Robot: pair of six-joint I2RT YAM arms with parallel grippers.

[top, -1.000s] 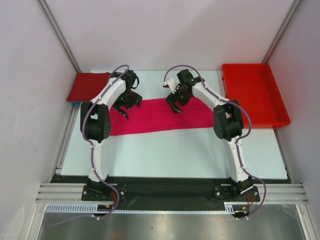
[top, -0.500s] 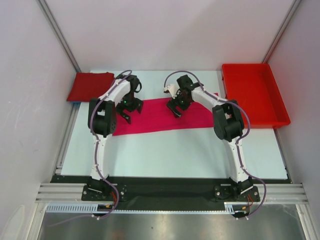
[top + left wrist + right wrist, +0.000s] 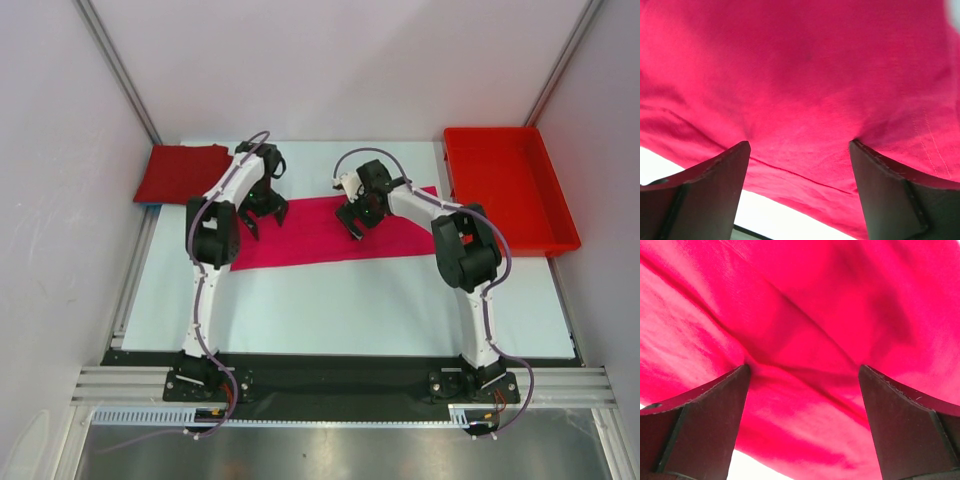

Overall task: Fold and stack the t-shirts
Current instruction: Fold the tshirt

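A bright magenta-pink t-shirt [image 3: 310, 238] lies folded into a long strip across the middle of the table. Folded small, a darker crimson t-shirt [image 3: 180, 172] rests at the far left corner. My left gripper [image 3: 262, 214] is down on the pink strip's left part. Seen from the left wrist, it [image 3: 797, 145] is open and its fingertips [image 3: 740, 150] press into the cloth [image 3: 800, 75] by a seam near the edge. My right gripper [image 3: 352, 218] is down on the strip's middle. The right wrist view shows it [image 3: 804, 369] open too, tips dug into a crease of pink cloth [image 3: 805, 300].
A rigid red plastic tray [image 3: 555, 225] stands at the far right of the table. The pale tabletop [image 3: 340, 310] stretches between the pink strip and the arm bases. White walls close in on the left, the right and behind.
Both grippers have come down onto the pink shirt. The left jaws have narrowed a little. The strip's left end has shifted slightly to the right.
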